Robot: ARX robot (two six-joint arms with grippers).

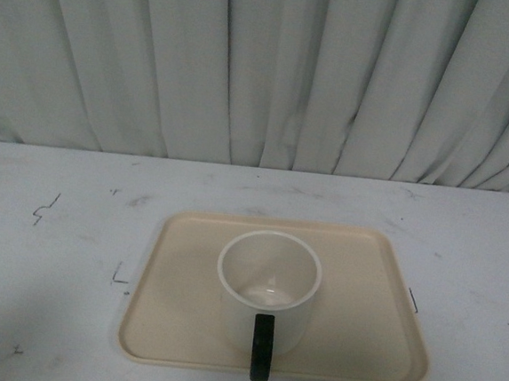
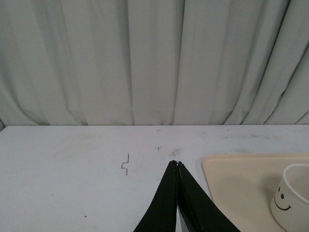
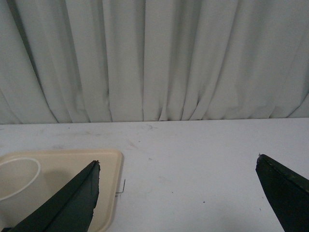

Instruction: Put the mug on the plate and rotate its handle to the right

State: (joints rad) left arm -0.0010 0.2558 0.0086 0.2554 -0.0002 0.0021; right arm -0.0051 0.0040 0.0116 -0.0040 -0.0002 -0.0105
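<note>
The white mug stands upright on the beige plate near its middle front. Its black handle points toward me, over the plate's near rim. No gripper shows in the front view. In the left wrist view my left gripper is shut and empty above bare table, left of the plate; the mug shows its smiley face there. In the right wrist view my right gripper is wide open and empty, right of the plate and mug.
The white table carries small dark pen marks left and right of the plate. A pale pleated curtain hangs behind the table's far edge.
</note>
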